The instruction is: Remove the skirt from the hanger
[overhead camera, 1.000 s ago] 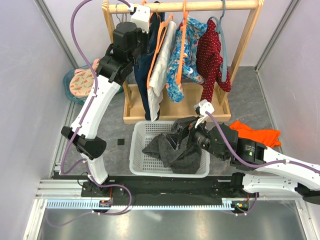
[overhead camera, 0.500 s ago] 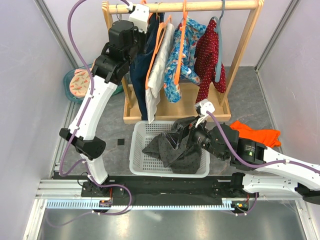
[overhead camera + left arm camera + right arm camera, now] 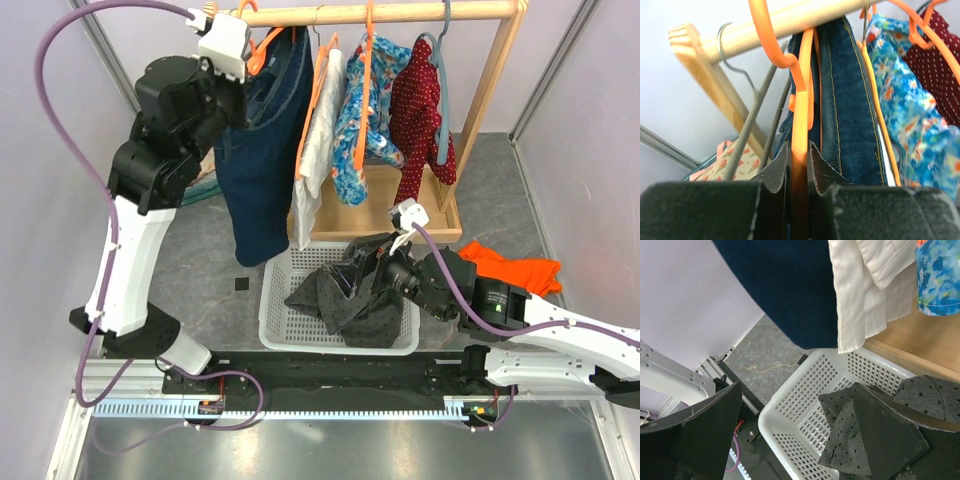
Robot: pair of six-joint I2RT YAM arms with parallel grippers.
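Find the denim skirt (image 3: 262, 140) at the left end of the wooden rail (image 3: 400, 12), hem near the white laundry basket (image 3: 272, 300). Expect heavy, thick cloth, soft, hardly slippery; take hold low, at hem or side seam. Note the orange hanger (image 3: 801, 125) pinched below its hook by the left gripper (image 3: 799, 167). Note the right gripper (image 3: 795, 430) spread wide over the basket.

text: none legible | labels, brands: none legible on skirt (image 3: 262, 150), hanger (image 3: 800, 125) or basket (image 3: 283, 300) | numbers, signs: none legible in any view
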